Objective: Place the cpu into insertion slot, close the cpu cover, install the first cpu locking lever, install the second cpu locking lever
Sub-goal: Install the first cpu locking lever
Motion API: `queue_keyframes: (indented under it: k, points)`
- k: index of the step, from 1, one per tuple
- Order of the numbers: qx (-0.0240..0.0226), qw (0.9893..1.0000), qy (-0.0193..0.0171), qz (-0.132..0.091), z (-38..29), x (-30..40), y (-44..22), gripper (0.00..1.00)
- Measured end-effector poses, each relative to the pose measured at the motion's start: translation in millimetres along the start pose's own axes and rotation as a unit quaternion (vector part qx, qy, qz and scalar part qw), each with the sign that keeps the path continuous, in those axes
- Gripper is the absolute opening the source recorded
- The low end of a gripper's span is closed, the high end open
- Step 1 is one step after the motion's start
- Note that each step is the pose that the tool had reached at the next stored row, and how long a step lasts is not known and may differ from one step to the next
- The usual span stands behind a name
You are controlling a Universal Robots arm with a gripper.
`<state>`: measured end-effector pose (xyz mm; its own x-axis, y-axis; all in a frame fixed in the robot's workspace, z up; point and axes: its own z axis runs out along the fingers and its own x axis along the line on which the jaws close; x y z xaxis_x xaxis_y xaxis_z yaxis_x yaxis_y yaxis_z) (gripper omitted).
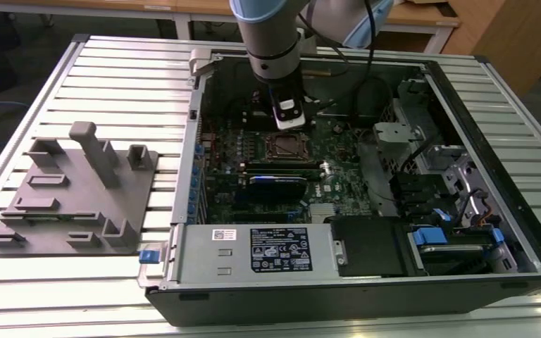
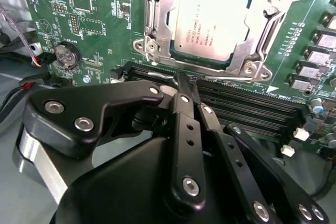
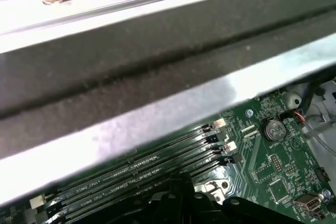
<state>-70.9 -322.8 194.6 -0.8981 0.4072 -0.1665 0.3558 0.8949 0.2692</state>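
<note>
The cpu (image 2: 212, 22) is seen seated under the cpu cover (image 2: 157, 30), upper centre of the exterior view. The jaws are drawn together, nothing gripped, beside the thin lever (image 2: 231, 78) (a slip could scrape the motherboard (image 2: 94, 14)).

Counter (image 1: 110, 77): silver slatted metal, ribs running across the exterior view, soft glare on the slats. Light is even with no hard shadows. Behind it, light wooden desks (image 1: 110, 5) on white legs (image 1: 182, 28) line the far edge. Wooden cabinet panel (image 1: 506, 28) at the exterior view's upper right. Floor (image 1: 8, 63) is dark on the exterior view's left and paler grey on its right.
</note>
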Motion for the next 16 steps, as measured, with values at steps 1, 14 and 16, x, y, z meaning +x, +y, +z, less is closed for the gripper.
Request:
queue_keyframes:
  k: [1,14,16]
  points:
    - [-0.0001,1.0000,-0.0007,0.001,0.2,0.0,0.0,0.10]
    - [-0.0016,0.9998,-0.0165,0.011,3.9,1.0,-1.2,0.10]
    - [-0.0017,0.9997,-0.0200,0.011,4.2,1.1,-1.3,0.10]
